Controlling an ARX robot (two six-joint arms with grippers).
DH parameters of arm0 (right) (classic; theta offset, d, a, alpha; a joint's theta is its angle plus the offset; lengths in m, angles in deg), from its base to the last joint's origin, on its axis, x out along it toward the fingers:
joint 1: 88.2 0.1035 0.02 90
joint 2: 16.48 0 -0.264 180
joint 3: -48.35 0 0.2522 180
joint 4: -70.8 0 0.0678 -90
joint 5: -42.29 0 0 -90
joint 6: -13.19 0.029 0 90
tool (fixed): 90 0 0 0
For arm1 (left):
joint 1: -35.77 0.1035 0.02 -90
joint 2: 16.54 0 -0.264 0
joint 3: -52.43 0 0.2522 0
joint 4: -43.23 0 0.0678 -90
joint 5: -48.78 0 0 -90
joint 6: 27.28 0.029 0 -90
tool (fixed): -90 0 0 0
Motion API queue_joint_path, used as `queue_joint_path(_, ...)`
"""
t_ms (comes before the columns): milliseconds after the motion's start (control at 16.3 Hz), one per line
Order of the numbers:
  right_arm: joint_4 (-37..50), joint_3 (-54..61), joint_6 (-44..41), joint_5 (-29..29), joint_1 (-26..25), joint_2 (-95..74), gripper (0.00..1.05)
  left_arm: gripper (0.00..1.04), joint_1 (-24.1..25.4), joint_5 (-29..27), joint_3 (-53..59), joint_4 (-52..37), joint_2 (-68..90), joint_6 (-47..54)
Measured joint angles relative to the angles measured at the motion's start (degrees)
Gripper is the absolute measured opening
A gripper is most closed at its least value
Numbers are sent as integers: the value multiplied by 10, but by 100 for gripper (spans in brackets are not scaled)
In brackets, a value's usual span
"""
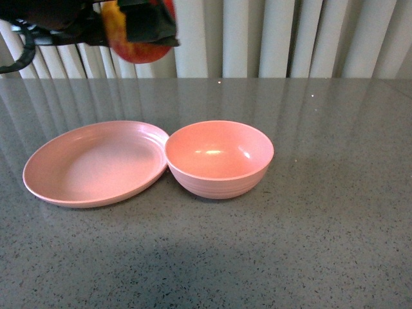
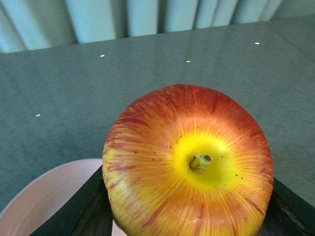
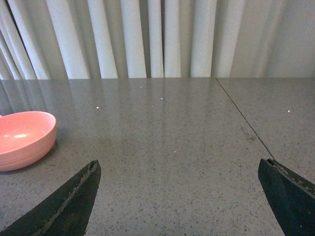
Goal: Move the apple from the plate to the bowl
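The left claw (image 1: 140, 31) was closed on the apple (image 1: 129, 48), holding it high in the air at the far left of the scene, above the far side of the plate (image 1: 64, 199). From there the bowl (image 1: 219, 187) lay to the right and nearer, well below the fruit. By my reading, the carry called for a short move rightward and toward the near side before any descent. The left arm was plainly the one placed for it. The right claw (image 3: 178, 167) hung wide and empty over bare table (image 1: 322, 244), away to the right of the bowl.

The plate and bowl sat with their rims touching, plate on the left. Both were empty, so the lift off the plate looked done and the drop into the bowl not yet made.

The apple was round, with no long axis to mind. In the left wrist view its short stem faced the camera from a yellow hollow, with red streaks fanning out to the shoulders. The dark fingers (image 2: 83, 211) pressed its two sides. It looked smaller than the bowl's mouth, so a release over the middle should have cleared the rim.
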State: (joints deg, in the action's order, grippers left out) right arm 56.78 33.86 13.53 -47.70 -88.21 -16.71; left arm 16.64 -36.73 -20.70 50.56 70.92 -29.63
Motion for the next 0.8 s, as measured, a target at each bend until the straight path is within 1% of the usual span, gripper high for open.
queue_joint_path(122, 0, 0, 0, 0, 0, 0, 98, 68, -58, -7, -11, 7, 16, 0)
queue_joint_path(245, 0, 0, 0, 0, 0, 0, 98, 68, -89, -19, -19, 10, 51, -2)
queue_joint_path(490, 0, 0, 0, 0, 0, 0, 98, 68, -109, -22, -21, 14, 107, -13)
queue_joint_path(796, 0, 0, 0, 0, 0, 0, 98, 68, -104, -31, -35, 15, 148, -34)
